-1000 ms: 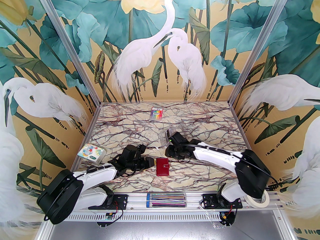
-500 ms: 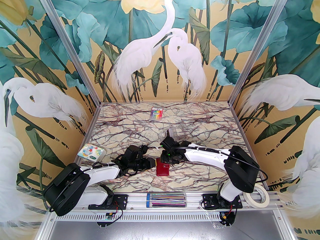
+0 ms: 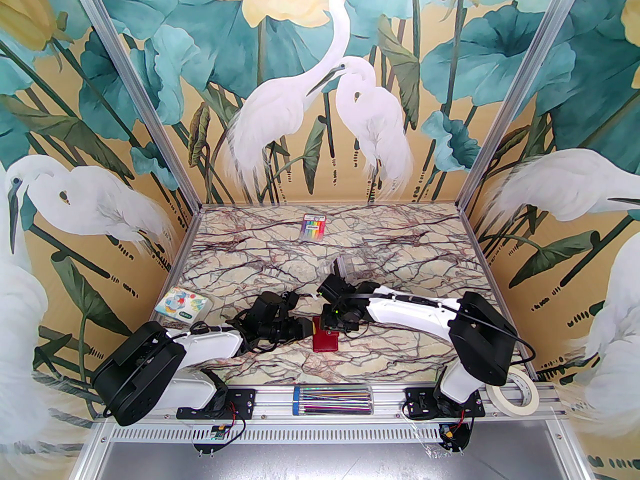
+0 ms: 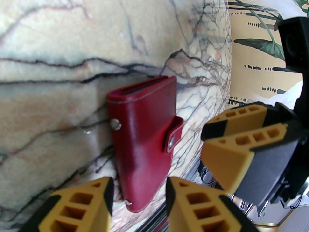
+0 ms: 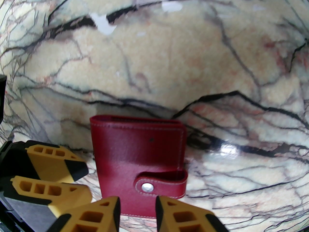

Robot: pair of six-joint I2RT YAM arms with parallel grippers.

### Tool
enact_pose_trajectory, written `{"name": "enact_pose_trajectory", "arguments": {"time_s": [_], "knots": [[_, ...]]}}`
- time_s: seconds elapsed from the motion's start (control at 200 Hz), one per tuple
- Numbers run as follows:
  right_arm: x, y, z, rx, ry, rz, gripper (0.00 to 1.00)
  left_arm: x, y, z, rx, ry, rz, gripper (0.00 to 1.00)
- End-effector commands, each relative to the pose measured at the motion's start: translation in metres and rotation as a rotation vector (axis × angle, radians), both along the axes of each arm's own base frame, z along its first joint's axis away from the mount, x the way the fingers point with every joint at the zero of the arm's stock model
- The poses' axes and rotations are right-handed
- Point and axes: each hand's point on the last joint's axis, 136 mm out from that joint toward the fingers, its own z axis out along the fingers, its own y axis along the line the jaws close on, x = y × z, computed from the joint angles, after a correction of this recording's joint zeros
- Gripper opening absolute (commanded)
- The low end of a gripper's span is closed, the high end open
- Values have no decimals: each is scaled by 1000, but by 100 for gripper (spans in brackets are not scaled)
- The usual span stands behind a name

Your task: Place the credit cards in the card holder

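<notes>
The card holder (image 3: 326, 342) is a dark red wallet lying closed and flat on the marble table (image 3: 400, 248), its snap tab fastened. My left gripper (image 3: 306, 329) reaches in from the left and covers its left edge. In the left wrist view the card holder (image 4: 142, 139) runs down between my left gripper's (image 4: 138, 181) parted jaws. My right gripper (image 3: 332, 324) hangs over its far end. In the right wrist view the right gripper (image 5: 137, 200) stands open at the card holder's (image 5: 140, 153) edge beside the tab. The credit cards stand in the clear plastic box.
A small clear plastic box (image 3: 345, 267) stands just behind the right wrist. A rainbow-striped pack (image 3: 313, 227) lies at the back, and a patterned white square (image 3: 181, 306) at the left edge. A tube of coloured sticks (image 3: 332, 399) and a tape roll (image 3: 515, 398) rest on the front rail.
The right gripper has come left and nearer, from beside the clear box to over the card holder's far end. The left gripper has slid right up to its left edge. The card holder stays put.
</notes>
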Motion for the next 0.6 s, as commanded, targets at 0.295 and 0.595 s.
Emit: {"name": "enact_pose_trajectory", "arguments": {"time_s": [0.295,0.595], "knots": [[-5,4,-16,-30,45,19,35,3,-8,0,-12,-14,-9,40],[-1,6,-9,-43,29,33,34,3,-9,-4,-10,-5,-12,35]]}}
